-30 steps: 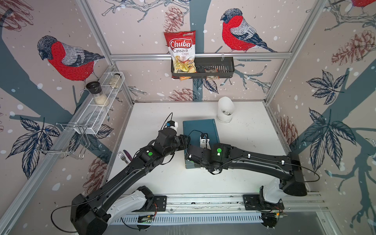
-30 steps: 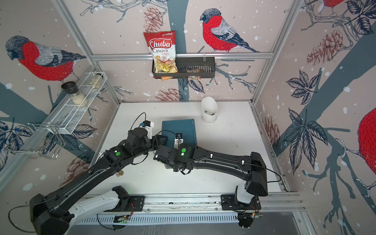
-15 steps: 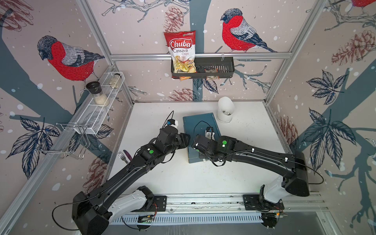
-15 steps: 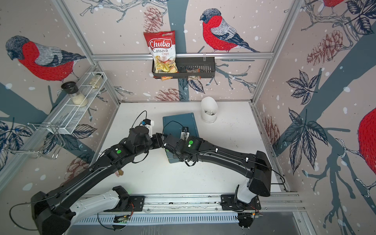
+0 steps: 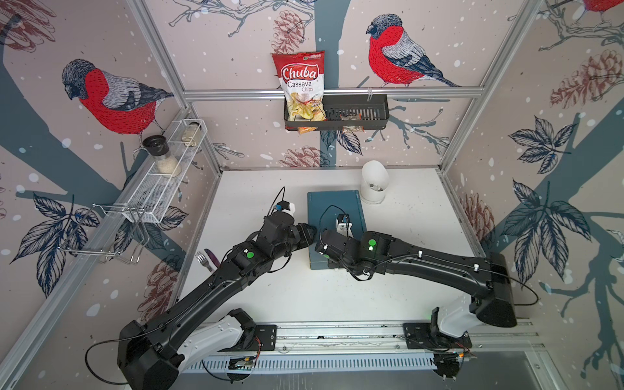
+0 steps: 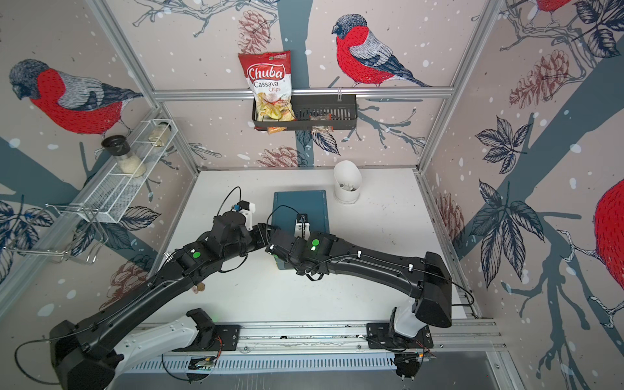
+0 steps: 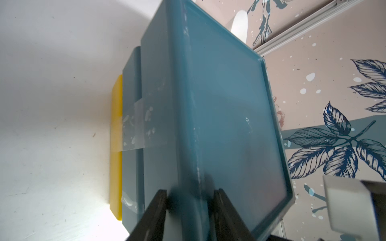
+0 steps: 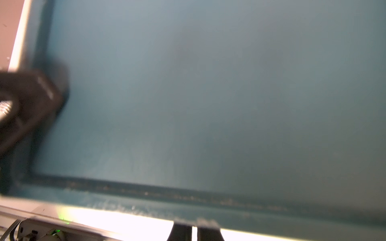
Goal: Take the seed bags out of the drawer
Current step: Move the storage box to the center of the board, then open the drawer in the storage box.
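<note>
The right gripper (image 8: 194,228) has just closed, probably on the front rim of the blue drawer (image 5: 334,209) below it. The left gripper (image 7: 190,194) has narrowed astride the side edge, though I cannot tell whether it grips. No seed bags show, so they are probably still inside.

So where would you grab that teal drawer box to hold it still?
Probably the raised rim along a long top edge of the teal drawer box, coming in level from the robot's left. That rim is a thin ridge that jaws can close across, and the left gripper straddles it; the broad flat top offers nothing to pinch.
</note>
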Robot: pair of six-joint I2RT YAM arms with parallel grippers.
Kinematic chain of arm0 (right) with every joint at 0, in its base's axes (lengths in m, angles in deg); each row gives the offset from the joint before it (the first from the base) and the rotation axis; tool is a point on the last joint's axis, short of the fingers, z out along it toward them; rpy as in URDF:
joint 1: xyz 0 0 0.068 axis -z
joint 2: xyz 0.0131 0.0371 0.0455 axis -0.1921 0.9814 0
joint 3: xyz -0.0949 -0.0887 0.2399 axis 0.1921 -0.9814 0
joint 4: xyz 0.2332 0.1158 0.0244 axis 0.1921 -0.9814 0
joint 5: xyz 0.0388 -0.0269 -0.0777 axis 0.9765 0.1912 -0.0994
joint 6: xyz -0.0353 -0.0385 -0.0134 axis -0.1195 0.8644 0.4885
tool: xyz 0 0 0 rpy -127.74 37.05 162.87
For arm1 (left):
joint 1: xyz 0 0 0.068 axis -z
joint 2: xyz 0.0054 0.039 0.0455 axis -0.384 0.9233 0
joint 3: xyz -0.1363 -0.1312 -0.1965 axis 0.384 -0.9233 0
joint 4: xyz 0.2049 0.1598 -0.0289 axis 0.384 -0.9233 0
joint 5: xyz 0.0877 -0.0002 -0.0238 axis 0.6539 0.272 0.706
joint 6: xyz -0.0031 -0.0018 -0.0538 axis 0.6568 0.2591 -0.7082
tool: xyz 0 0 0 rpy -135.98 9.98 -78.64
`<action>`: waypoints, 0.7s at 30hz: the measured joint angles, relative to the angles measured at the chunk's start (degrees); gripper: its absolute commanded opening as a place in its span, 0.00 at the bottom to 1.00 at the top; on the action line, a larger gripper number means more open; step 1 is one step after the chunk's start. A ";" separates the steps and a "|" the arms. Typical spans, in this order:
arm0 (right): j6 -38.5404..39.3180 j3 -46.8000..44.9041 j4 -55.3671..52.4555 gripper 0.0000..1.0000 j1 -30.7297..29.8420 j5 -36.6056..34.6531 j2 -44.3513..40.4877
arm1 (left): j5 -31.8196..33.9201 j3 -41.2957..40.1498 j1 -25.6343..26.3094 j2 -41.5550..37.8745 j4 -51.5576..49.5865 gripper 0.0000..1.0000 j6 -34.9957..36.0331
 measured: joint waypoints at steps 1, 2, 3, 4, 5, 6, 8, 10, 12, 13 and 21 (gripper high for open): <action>0.00 0.09 0.00 0.00 -0.07 0.00 0.11 | 0.52 -0.15 0.00 -0.22 0.04 0.36 -0.52; 0.00 0.11 -0.04 0.00 -0.04 0.02 0.11 | 1.14 -0.35 0.00 -0.39 0.22 0.35 -1.09; 0.00 0.11 -0.09 0.00 -0.04 0.02 0.11 | 1.29 -0.59 0.00 -0.48 0.48 0.35 -1.20; 0.00 0.11 -0.09 0.00 -0.07 0.04 0.11 | 1.57 -0.85 0.00 -0.50 0.81 0.35 -1.40; 0.02 0.13 -0.09 0.00 -0.11 0.00 0.11 | 1.79 -1.16 0.00 -0.50 1.25 0.34 -1.57; 0.02 0.13 -0.09 0.00 -0.15 -0.04 0.09 | 1.95 -1.44 0.00 -0.50 1.53 0.34 -1.70; -0.02 0.11 -0.28 0.00 -0.22 -0.31 -0.13 | 2.36 -2.43 0.00 -0.74 2.78 0.34 -2.73; -0.07 -0.26 -0.28 0.00 -0.22 -0.76 -0.92 | 2.56 -3.48 0.00 -1.09 4.35 0.34 -3.19; -0.20 -1.46 0.39 0.00 0.09 -0.68 -2.16 | 2.51 -4.59 0.07 -1.57 5.81 0.35 -4.24; -0.22 -2.32 1.05 0.00 0.35 -0.42 -2.89 | 2.49 -5.09 0.07 -1.77 6.58 0.36 -4.48; -0.20 -5.57 2.51 0.00 2.27 1.07 -6.40 | 2.25 -6.91 0.70 -3.17 6.80 0.67 -6.10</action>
